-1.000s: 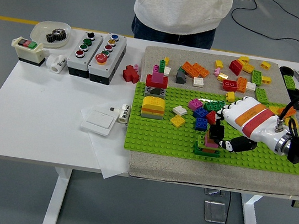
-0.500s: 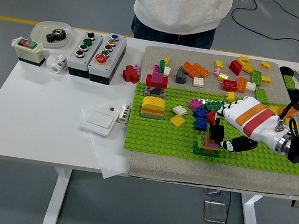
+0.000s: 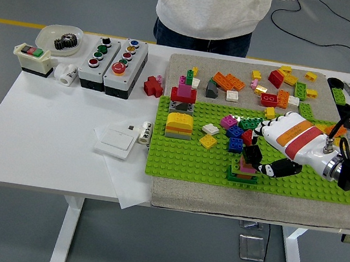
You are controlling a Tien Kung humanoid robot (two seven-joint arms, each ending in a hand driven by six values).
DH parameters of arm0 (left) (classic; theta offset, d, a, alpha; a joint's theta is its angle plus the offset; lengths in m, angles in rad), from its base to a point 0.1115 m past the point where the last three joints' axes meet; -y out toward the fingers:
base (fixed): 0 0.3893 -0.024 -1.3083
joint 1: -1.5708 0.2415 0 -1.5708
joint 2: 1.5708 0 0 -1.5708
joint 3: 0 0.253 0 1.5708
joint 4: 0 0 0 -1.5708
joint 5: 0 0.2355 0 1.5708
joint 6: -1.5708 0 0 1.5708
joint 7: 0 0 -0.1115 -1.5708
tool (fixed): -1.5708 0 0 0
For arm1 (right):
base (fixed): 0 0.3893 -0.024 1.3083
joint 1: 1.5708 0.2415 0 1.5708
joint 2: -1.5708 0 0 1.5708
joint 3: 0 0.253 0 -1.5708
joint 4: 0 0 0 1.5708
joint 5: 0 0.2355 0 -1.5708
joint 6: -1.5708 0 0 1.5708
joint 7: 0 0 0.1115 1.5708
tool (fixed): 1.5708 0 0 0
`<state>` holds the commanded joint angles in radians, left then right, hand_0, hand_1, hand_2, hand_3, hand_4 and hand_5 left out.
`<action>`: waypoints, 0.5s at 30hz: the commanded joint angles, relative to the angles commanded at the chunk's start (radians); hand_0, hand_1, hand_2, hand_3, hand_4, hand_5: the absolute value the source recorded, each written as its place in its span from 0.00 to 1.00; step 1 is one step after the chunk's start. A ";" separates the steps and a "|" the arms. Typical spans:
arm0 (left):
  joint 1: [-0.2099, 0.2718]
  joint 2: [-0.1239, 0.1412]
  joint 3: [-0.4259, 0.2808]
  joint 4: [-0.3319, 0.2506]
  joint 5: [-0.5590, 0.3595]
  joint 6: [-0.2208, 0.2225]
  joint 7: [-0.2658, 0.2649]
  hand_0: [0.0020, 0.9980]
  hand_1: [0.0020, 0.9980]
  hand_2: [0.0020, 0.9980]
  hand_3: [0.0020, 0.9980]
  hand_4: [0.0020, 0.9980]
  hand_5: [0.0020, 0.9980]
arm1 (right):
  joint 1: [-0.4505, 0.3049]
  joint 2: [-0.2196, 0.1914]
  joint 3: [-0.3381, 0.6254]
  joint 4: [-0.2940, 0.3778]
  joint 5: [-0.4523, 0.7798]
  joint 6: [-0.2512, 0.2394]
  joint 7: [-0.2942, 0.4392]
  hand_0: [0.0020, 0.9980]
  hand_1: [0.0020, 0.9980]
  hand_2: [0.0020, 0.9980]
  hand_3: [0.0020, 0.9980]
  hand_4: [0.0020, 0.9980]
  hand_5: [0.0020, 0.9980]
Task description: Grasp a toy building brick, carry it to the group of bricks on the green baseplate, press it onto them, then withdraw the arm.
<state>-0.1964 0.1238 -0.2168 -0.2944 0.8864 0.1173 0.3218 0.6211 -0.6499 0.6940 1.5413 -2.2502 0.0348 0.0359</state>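
Where the green baseplate [image 3: 177, 161] nears the counter [image 3: 42, 145] edge, the right robot hand [image 3: 264, 158] pinches a black brick [image 3: 252, 154] atop a small brick stack [image 3: 243, 172]; loose bricks [image 3: 280, 80] lie beyond, before a standing person [image 3: 208, 12].
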 joint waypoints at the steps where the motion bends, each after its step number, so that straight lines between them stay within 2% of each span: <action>1: 0.000 0.000 0.000 0.000 0.001 0.000 0.000 0.49 0.58 0.64 0.58 0.61 0.68 | -0.001 0.000 0.001 0.001 0.001 0.001 0.001 0.35 0.52 0.69 0.63 0.84 0.47; 2: 0.001 0.000 -0.001 0.000 0.001 0.000 0.000 0.49 0.58 0.64 0.58 0.61 0.68 | -0.001 0.000 0.003 0.001 0.001 0.002 0.001 0.35 0.52 0.69 0.63 0.84 0.47; 3: 0.001 0.000 -0.001 0.000 0.002 0.000 0.000 0.49 0.58 0.64 0.58 0.61 0.68 | -0.002 0.000 0.004 0.001 0.001 0.004 0.002 0.34 0.53 0.70 0.67 0.88 0.49; 14: -0.001 0.000 -0.001 -0.001 0.004 -0.001 0.000 0.49 0.58 0.64 0.58 0.61 0.68 | -0.014 -0.009 0.021 0.030 0.001 0.005 0.003 0.34 0.53 0.70 0.69 0.90 0.50; 15: -0.001 0.000 -0.001 -0.001 0.003 -0.001 0.000 0.49 0.58 0.64 0.58 0.61 0.68 | -0.018 -0.011 0.029 0.040 0.002 0.007 0.003 0.35 0.54 0.72 0.79 0.95 0.53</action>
<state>-0.1976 0.1242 -0.2177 -0.2955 0.8895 0.1163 0.3217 0.6027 -0.6608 0.7228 1.5814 -2.2485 0.0416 0.0392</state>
